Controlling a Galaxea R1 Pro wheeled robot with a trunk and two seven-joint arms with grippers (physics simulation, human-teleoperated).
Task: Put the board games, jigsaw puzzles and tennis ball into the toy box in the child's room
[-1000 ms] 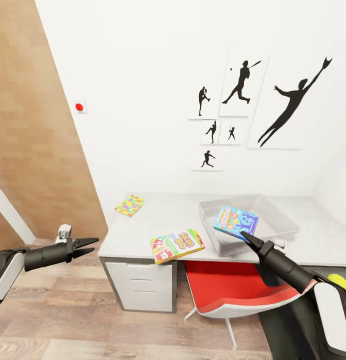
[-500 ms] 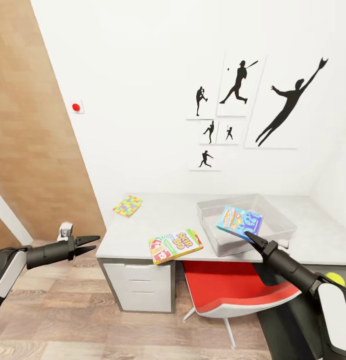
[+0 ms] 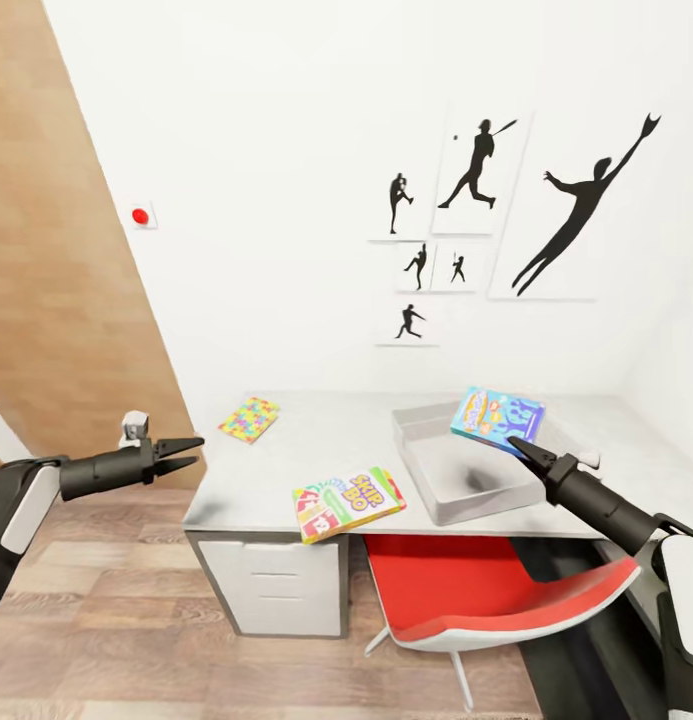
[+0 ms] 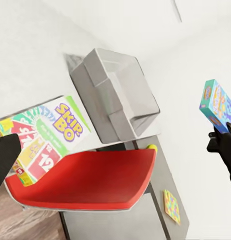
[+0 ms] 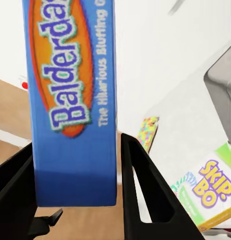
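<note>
Right end effector (image 3: 518, 449), at centre right of the head view, clamps the blue Balderdash board game box (image 3: 497, 418) above the light grey open plastic toy box (image 3: 438, 499) on the pale speckled table (image 3: 326, 445), apparently just lifted out. Left end effector (image 3: 182, 451) hangs with fingers slightly apart, empty.

My right pincer (image 3: 516, 447) looks like matt black plastic, and so does my left pincer (image 3: 191, 447). The Balderdash box (image 3: 497, 416) between my right fingers (image 5: 145, 190) reads as smooth printed card with a slight sheen. The Skip-Bo box (image 3: 348, 499) has the same printed card look. The surface (image 3: 316, 440) is pale grey, speckled and glossy. The toy box (image 3: 456, 480) is smooth light grey plastic. The chair (image 3: 486, 595) has a glossy red seat. The floor (image 3: 106, 620) shows wood planks.
</note>
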